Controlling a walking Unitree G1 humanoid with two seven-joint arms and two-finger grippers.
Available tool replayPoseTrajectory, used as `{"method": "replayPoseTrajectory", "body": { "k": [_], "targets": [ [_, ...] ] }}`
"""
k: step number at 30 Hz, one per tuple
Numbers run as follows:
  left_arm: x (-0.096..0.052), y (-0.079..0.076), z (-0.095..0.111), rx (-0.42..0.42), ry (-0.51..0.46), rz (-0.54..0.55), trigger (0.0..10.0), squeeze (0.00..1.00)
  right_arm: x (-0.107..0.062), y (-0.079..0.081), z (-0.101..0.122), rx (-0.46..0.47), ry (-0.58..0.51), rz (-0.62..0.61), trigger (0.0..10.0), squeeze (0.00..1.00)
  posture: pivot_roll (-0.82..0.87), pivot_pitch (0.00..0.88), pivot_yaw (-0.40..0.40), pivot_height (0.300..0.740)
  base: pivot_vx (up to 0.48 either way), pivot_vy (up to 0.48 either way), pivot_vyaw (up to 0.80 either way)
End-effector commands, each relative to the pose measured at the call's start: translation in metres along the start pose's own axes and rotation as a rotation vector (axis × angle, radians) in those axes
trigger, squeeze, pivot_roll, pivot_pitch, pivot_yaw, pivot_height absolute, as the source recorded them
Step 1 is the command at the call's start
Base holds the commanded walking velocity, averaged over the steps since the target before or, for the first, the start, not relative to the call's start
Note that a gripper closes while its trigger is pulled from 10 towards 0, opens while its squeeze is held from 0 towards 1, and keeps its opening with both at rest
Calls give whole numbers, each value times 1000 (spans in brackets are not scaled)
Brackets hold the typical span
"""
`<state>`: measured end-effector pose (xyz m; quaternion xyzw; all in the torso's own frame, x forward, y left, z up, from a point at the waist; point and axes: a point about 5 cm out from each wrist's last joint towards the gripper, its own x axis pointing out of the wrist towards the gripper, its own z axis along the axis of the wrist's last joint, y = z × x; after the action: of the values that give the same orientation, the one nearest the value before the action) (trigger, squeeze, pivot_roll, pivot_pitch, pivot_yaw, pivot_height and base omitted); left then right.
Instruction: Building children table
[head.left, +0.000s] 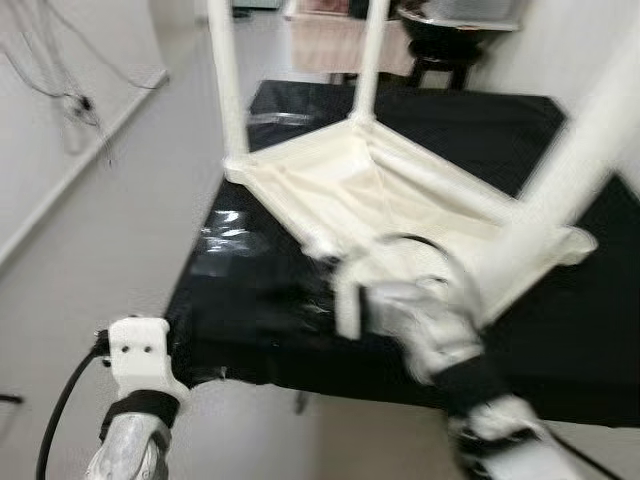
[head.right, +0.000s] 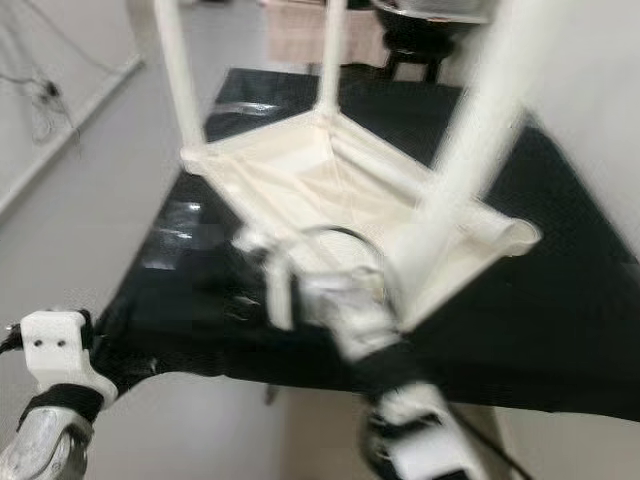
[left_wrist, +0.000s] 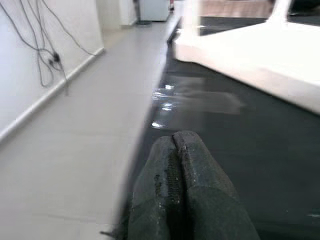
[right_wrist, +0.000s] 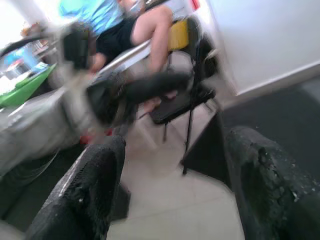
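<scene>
Nearest, the left arm's white wrist block (head.left: 140, 355) sits low at the near left corner of a black mat (head.left: 250, 310). In the left wrist view the left gripper (left_wrist: 176, 165) is clenched, its two black fingers pressed flat together with nothing between them, pointing along the mat's left edge beside the pale grey floor (left_wrist: 75, 150).

Just beyond, the right arm (head.left: 420, 320) is raised over the mat, badly smeared by motion. Its wrist seems to be close against the near edge of the children's table (head.left: 370, 190), though the blur does not let me say whether they touch. In the right wrist view the right gripper (right_wrist: 172, 175) is spread wide, fingers (right_wrist: 95, 185) well apart and holding nothing. Between them shows a dark folding chair (right_wrist: 175, 105) and a person (right_wrist: 125, 20) seated in a light blue top.

The children's table, white, lies upside down on the mat with its top down and its white legs (head.left: 228, 80) standing upward. One leg (head.left: 590, 130) at the right leans across the view, blurred.

Farther back, cables (head.left: 60, 90) hang on the left wall and a black stool (head.left: 440, 45) stands past the mat's far end.
</scene>
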<state>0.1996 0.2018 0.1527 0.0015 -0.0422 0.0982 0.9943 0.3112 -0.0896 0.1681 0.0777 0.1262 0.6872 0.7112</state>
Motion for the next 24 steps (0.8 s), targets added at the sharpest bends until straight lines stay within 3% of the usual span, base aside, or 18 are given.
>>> {"method": "replayPoseTrajectory", "body": {
  "k": [1, 3, 6, 7, 8, 11, 13, 14, 15, 18, 20, 21, 24],
  "targets": [
    [-3, 22, -5, 57, 26, 111, 10000, 0, -24, 2, 12, -16, -55, 5, 10000, 0, -30, 99, -45, 740, 0, 0, 0],
    [-4, 25, -6, 65, 28, 128, 10000, 0, -29, 3, 13, -15, -58, 5, 10000, 0, -30, 99, -45, 740, 0, 0, 0],
    [-10, 54, -8, 98, 51, 240, 10000, 0, -81, 18, 9, 1, -14, 7, 10000, 0, -33, 101, -37, 740, 0, 0, 0],
    [-10, 54, -8, 98, 51, 240, 10000, 0, -81, 18, 9, 1, -14, 7, 10000, 0, -33, 101, -37, 740, 0, 0, 0],
    [-11, 58, -8, 105, 54, 256, 10000, 0, -94, 27, 6, 24, 14, 18, 10000, 0, -37, 101, -36, 740, 0, 0, 0],
    [-12, 60, -8, 108, 54, 260, 10000, 0, -101, 36, 4, 47, 35, 37, 10000, 0, -37, 101, -36, 740, 0, 0, 0],
    [-10, 58, -8, 107, 53, 260, 10000, 0, -113, 63, -11, 113, 139, 97, 10000, 0, -49, 103, -35, 740, 0, 0, 0],
    [-10, 58, -8, 107, 53, 260, 10000, 0, -113, 63, -11, 113, 139, 97, 10000, 0, -49, 103, -35, 740, 0, 0, 0],
    [-7, 54, -8, 101, 48, 249, 10000, 0, -125, 84, -32, 170, 280, 107, 10000, 0, -51, 104, -36, 740, 0, 0, 0],
    [-7, 53, -7, 100, 47, 245, 10000, 0, -131, 90, -38, 189, 328, 98, 10000, 0, -54, 105, -35, 740, 0, 0, 0],
    [-6, 52, -7, 98, 47, 238, 10000, 0, -148, 98, -46, 217, 428, 48, 10000, 0, -54, 105, -35, 740, 0, 0, 0],
    [-6, 52, -7, 98, 47, 238, 10000, 0, -148, 98, -46, 217, 428, 48, 10000, 0, -54, 105, -35, 740, 0, 0, 0],
    [-6, 51, -9, 93, 52, 224, 10000, 0, -181, 102, -46, 244, 566, -95, 10000, 0, -72, 109, -36, 740, 0, 0, 0]
  ]
}}
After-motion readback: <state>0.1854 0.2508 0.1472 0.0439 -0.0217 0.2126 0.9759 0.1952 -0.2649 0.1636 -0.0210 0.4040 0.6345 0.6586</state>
